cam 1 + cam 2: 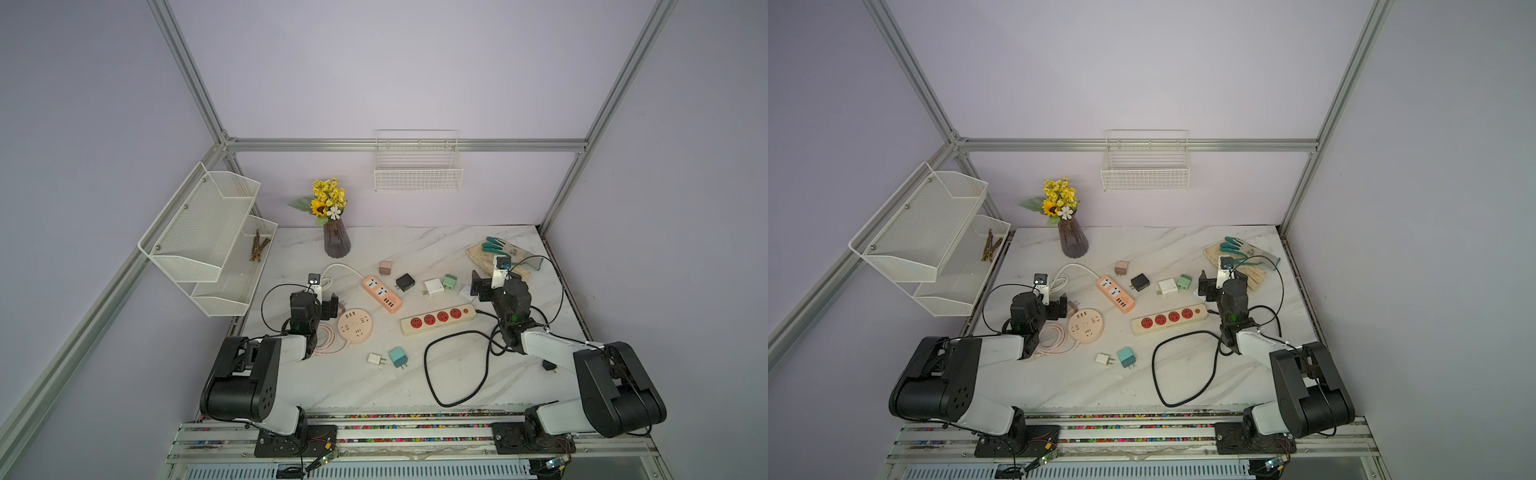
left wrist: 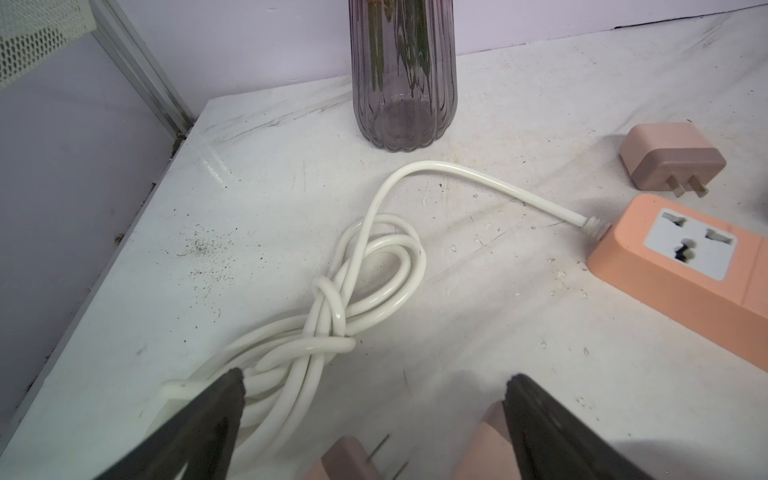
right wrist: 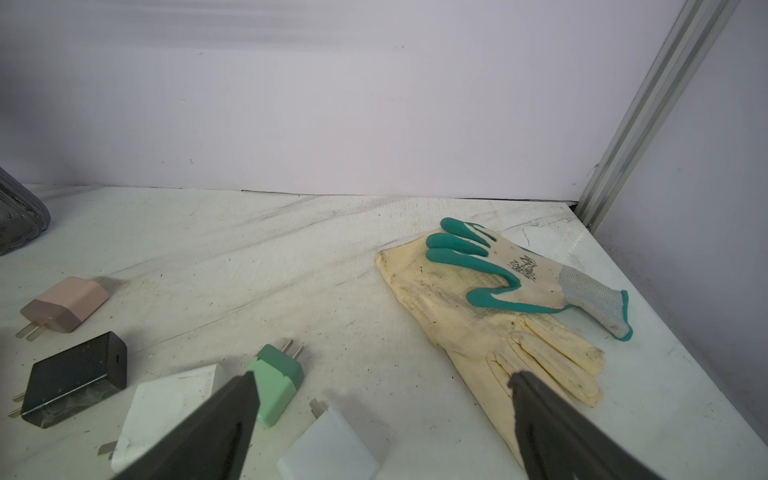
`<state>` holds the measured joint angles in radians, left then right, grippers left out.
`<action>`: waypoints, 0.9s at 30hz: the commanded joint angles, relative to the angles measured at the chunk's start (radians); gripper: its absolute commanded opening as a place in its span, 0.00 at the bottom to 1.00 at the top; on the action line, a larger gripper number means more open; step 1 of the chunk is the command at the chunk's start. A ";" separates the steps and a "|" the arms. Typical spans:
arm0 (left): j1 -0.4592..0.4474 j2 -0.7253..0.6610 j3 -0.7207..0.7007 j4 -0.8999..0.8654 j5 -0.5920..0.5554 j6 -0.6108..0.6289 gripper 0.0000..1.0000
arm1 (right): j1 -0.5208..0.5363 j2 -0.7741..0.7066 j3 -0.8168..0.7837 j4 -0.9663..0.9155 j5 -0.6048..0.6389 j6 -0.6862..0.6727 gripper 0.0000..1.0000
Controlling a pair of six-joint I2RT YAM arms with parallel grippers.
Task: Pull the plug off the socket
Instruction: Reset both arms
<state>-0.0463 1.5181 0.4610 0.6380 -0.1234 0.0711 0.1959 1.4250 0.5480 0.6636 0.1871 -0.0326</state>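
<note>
Marble table [image 1: 415,249], with a mesh rack [image 1: 199,232] at its left edge and a vase [image 1: 336,239] of flowers at the back. The left gripper [image 2: 374,386] stands with its jaws wide apart, gripping nothing, over a knotted white cord [image 2: 332,316] that runs to the peach strip [image 1: 381,294]. Low between those jaws lies the plug [image 2: 349,459], pinkish, with its two prongs bare (so it sits in no socket). Whether a finger touches it I cannot tell. Just beside it is the round socket [image 1: 354,325].

Beyond the peach strip loose chargers lie apart from one another: a pink charger [image 1: 385,267], a black charger [image 1: 405,282], a white charger [image 1: 434,286] and a green charger [image 1: 449,281]. The red strip [image 1: 437,319] lies mid-table, and a black cord [image 1: 457,403] loops in front of it.

The right gripper [image 3: 382,386] is likewise spread wide and empty, raised over the table beside the green charger. The gloves [image 3: 498,316] lie just beyond it, near the right rear corner.
</note>
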 commanded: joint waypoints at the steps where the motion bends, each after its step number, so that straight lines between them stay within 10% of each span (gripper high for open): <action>1: 0.011 -0.025 0.001 0.078 0.000 -0.008 1.00 | -0.010 -0.006 0.045 -0.130 0.036 -0.018 1.00; 11: 0.012 0.058 -0.143 0.436 -0.020 -0.008 0.99 | -0.103 -0.022 -0.290 0.422 -0.133 -0.005 0.99; 18: 0.015 0.048 -0.117 0.364 -0.023 -0.019 1.00 | -0.141 0.167 -0.321 0.666 -0.094 0.054 0.99; 27: 0.026 0.049 -0.084 0.306 -0.084 -0.059 1.00 | -0.139 0.153 -0.261 0.525 -0.018 0.074 1.00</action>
<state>-0.0273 1.5719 0.3569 0.9333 -0.1707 0.0402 0.0589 1.5589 0.2977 1.1301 0.1452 0.0269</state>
